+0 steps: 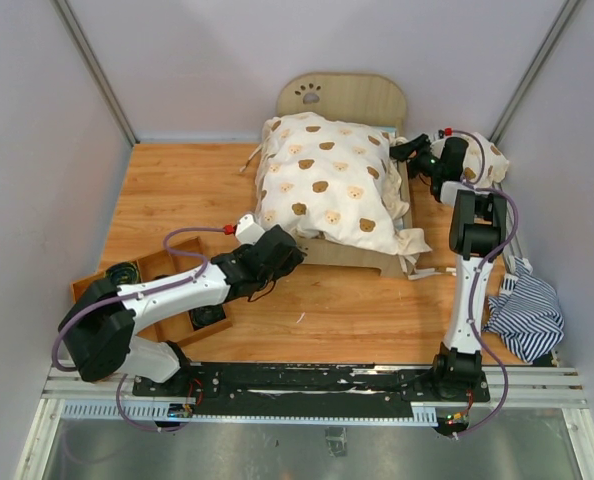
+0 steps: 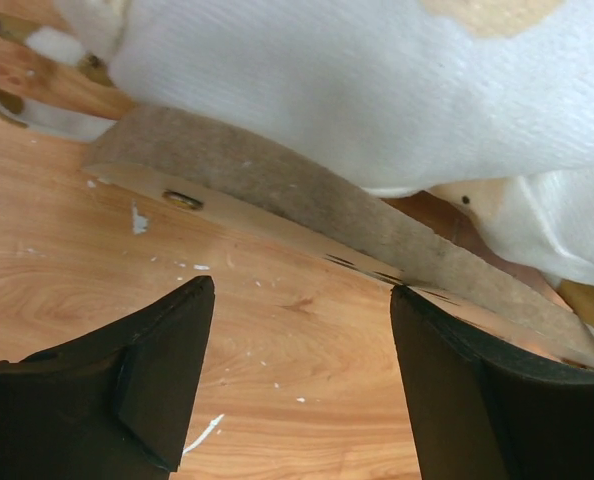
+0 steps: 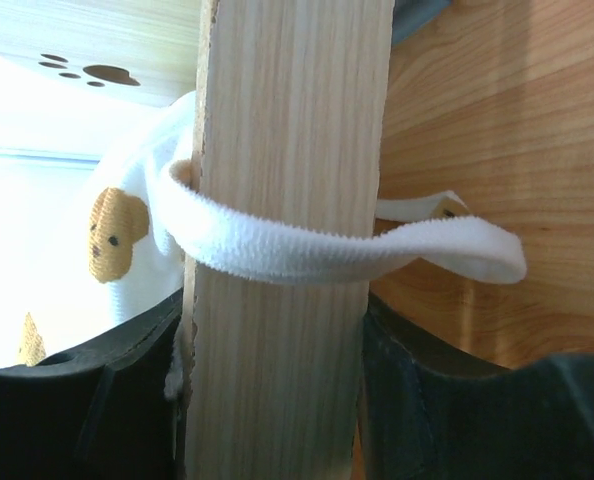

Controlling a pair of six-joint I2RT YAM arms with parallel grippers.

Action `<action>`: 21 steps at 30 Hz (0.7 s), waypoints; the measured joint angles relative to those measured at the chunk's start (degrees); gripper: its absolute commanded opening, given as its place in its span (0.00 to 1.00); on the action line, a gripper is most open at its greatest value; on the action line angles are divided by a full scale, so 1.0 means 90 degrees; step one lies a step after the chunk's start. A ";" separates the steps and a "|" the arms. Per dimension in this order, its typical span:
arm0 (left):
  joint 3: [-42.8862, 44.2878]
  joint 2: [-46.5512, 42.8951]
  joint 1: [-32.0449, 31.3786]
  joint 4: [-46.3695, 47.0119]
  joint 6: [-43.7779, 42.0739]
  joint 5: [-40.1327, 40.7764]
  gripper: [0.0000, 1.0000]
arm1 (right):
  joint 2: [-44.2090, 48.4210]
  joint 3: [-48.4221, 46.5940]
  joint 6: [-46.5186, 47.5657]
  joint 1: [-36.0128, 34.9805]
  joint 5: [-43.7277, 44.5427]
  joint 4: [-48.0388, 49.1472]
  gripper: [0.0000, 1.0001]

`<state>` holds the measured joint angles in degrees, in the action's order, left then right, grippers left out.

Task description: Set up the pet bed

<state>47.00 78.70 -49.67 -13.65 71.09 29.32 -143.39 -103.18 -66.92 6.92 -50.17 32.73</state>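
One pet bed, one cover, one cloth

**No readable text in any view**

No letters, numbers, brand names or labels are legible.

Only pictorial marks:
- A paw-print cutout in the arched head end of the pet bed. It also shows at the top left of the right wrist view.
- Repeated brown bear-face prints on the cream cover lying over the bed. One bear face is close up in the right wrist view.

The left wrist view shows parts of the bear-face prints too.
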 measured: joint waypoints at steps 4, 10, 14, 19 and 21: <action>-0.0027 -0.0121 -0.0002 -0.0257 0.0032 0.0231 0.74 | 0.0323 0.0658 -0.0163 -0.0002 0.0352 0.0617 0.00; -0.0381 -0.0801 0.0056 -0.0369 0.0104 0.0508 0.75 | 0.1243 0.1836 -0.0109 0.0005 0.0605 0.1025 0.00; -0.0544 -0.1059 0.0080 -0.0350 0.0097 0.0549 0.75 | 0.1926 0.2492 0.0024 0.0070 0.0806 0.0933 0.00; -0.0695 -0.1207 0.0095 -0.0352 0.0051 0.0573 0.75 | 0.2504 0.3179 0.0124 0.0070 0.1144 0.0945 0.00; -0.0738 -0.1270 0.0189 -0.0350 -0.0068 0.0656 0.75 | 0.2849 0.3640 0.0245 0.0061 0.1353 0.0937 0.00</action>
<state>40.36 67.26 -47.97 -16.80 70.48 35.22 -117.75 -70.41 -64.71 7.46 -38.00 41.17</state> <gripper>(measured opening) 0.750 0.554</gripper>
